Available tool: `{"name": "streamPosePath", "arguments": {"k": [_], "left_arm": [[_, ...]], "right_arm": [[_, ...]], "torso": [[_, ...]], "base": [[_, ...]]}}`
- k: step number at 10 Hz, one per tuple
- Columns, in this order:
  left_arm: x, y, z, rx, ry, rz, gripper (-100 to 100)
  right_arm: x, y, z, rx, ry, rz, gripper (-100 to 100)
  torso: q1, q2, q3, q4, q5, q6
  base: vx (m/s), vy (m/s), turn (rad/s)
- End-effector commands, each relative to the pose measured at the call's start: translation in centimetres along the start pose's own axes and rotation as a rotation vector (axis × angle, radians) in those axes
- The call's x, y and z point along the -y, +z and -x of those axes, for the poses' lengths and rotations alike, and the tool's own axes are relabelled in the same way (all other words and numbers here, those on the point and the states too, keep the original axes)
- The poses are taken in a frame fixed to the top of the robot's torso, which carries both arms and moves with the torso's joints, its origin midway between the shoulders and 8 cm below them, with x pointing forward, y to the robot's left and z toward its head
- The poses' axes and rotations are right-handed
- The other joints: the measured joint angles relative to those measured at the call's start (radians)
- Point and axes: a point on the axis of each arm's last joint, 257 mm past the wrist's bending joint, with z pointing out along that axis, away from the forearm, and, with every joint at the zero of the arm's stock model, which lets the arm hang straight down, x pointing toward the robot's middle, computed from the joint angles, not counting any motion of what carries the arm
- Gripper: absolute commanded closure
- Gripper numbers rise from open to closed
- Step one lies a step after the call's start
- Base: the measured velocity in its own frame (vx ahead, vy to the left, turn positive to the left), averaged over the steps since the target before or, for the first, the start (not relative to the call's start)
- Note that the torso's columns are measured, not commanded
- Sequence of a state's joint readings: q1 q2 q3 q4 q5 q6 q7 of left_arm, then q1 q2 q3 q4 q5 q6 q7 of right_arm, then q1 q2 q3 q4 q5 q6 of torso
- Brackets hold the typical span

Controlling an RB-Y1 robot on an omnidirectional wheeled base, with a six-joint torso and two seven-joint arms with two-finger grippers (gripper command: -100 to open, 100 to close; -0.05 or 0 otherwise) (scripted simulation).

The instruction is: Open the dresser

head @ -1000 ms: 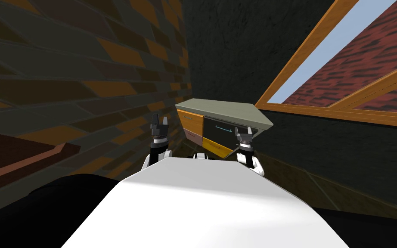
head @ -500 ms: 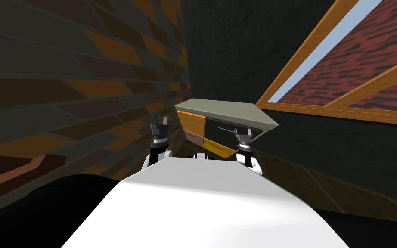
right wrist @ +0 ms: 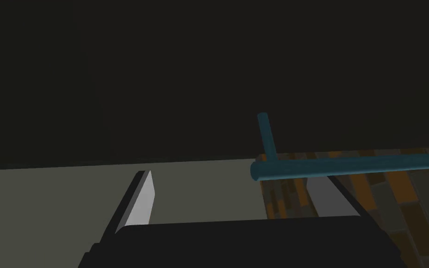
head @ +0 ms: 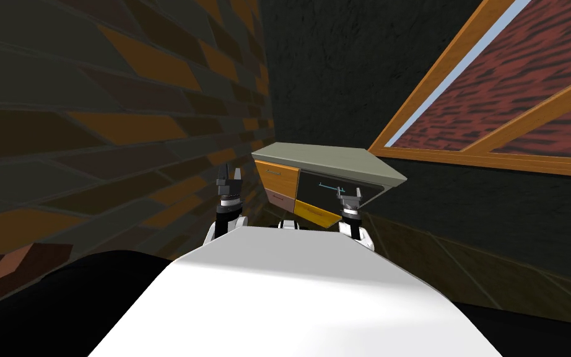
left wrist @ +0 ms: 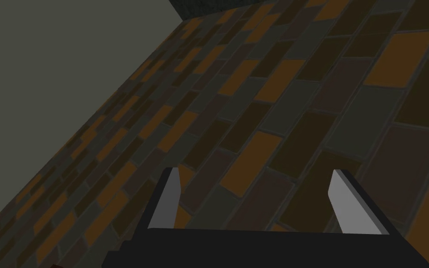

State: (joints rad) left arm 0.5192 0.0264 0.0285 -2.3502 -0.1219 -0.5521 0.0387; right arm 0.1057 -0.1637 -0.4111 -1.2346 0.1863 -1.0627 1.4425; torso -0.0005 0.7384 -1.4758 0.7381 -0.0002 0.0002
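A: Dresser (head: 321, 158), grey-topped with orange drawer fronts, stood against the dark wall (head: 340, 74). Right gripper (head: 348, 194) jaws?
B: Wide, at its one thin teal bar handle (right wrist: 348, 165). Left gripper (head: 229, 173) wide too.

Dim renders, wide-lens splay

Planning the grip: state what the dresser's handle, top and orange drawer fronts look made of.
Handle: smooth teal round bar, perhaps painted metal; uncertain.
Top: flat matte grey slab, faint streaky grain; material open.
Orange drawer fronts: even matte orange, wood-like tone, possibly stained wood.
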Motion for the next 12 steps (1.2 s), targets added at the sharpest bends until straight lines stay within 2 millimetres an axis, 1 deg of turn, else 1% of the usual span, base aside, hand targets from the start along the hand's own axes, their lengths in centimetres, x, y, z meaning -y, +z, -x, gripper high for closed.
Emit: {"name": "streamPosePath", "arguments": {"k": [1, 7, 8, 9, 10, 12], "left_arm": [[0.0, 0.0, 0.0, 0.0, 0.0, 0.0, 0], [0.0, 0.0, 0.0, 0.0, 0.0, 0.0, 0], [0.0, 0.0, 0.0, 0.0, 0.0, 0.0, 0], [0.0, 0.0, 0.0, 0.0, 0.0, 0.0, 0], [0.0, 0.0, 0.0, 0.0, 0.0, 0.0, 0], [0.0, 0.0, 0.0, 0.0, 0.0, 0.0, 0]], "right_arm": [[0.2, -0.6, -1.3, -0.019, -0.069, -0.013, -100], [0.6, -2.0, -3.9, -0.07, -0.209, -0.027, -100], [0.5, -2.3, -4.3, -0.081, -0.21, -0.027, -100], [0.8, -2.3, -4.5, -0.08, -0.252, -0.03, -100], [0.7, -2.7, -4.8, -0.092, -0.25, -0.028, -100], [1.3, -3.0, -5.6, -0.102, -0.321, -0.03, -100]], "torso": [[-0.001, -0.001, 0.0, -0.001, -0.001, -0.001], [-0.004, -0.013, -0.007, -0.011, -0.008, -0.006], [-0.003, -0.016, -0.008, -0.012, -0.008, -0.006], [-0.003, -0.013, -0.007, -0.007, -0.004, -0.003], [0.0, -0.007, -0.004, -0.003, -0.001, -0.001], [-0.001, 0.002, 0.002, -0.001, -0.002, -0.001]], "base": [[0.045, 0.086, -0.1], [0.027, 0.09, -0.076], [0.024, 0.106, -0.015], [0.057, 0.115, -0.048], [0.049, 0.084, -0.044], [0.029, 0.091, -0.095]]}}
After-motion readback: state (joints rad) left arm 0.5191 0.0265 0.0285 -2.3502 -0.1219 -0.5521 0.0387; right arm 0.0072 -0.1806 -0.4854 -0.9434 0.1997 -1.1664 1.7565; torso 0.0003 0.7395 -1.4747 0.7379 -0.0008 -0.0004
